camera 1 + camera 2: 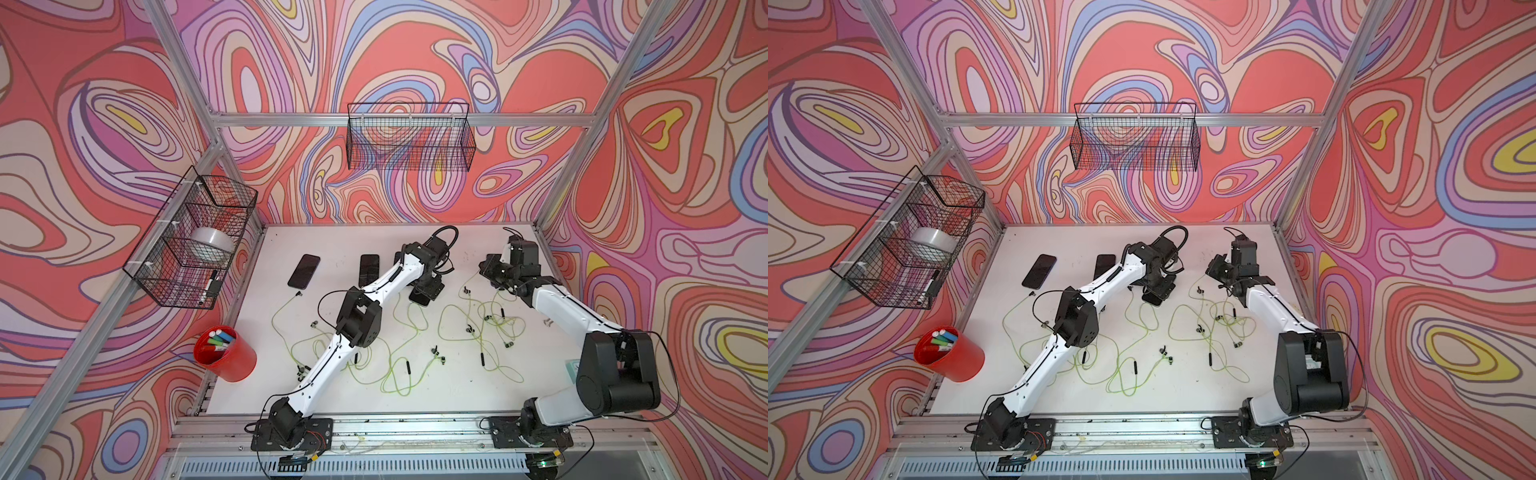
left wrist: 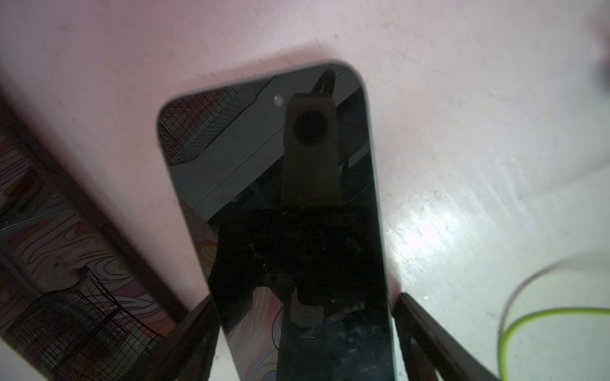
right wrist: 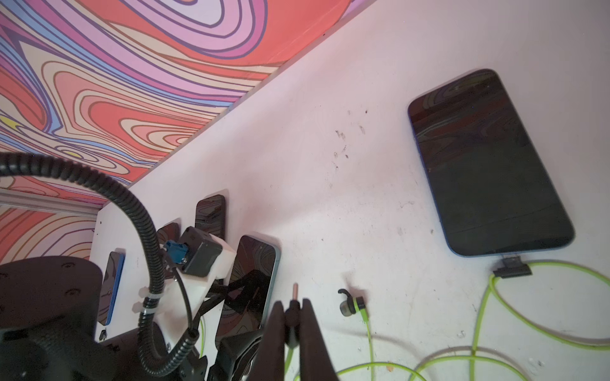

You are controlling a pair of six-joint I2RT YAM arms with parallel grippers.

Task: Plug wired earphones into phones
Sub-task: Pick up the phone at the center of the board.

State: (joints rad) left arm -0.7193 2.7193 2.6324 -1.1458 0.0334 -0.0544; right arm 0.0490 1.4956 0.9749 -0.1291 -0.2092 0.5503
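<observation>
Left gripper (image 2: 305, 297): fingers apart, one on each side of the lower end of a phone. Thin strips of white table (image 2: 495, 132) show between fingers and phone edges, so it is not clamped.
Straddled phone (image 2: 264, 165): flat, screen up, with its long axis running from bottom centre to upper middle of the left wrist view. It shows at lower centre-left in the right wrist view (image 3: 254, 280).
Right gripper (image 3: 292, 305): pinched together on a dark plug (image 3: 292, 311), whose copper tip (image 3: 296, 290) pokes past the fingertips.
Key relation: in the right wrist view the straddled phone lies just left of the held plug. Their long axes are nearly parallel, both pointing up the frame, and the tip sits beside the phone's long edge, not facing a short end.
Plugged phone (image 3: 488, 165): at frame right, with a connector (image 3: 511, 267) seated in its lower short end.
Judgement: the socket is probably at the straddled phone's lower short end, hidden by the fingers, so the plug needs to come back and leftward.
Nearer arm: the left gripper is at the phone; the right carries the plug just beside it.
Phones: five in the right wrist view, the other three partly hidden (image 3: 210, 214), (image 3: 168, 232), (image 3: 114, 287).
Earphones (image 3: 480, 313): the yellow-green cables overlap, so sets cannot be counted. Four inline remotes (image 1: 408, 368) show in a top view.
Grippers: two.
</observation>
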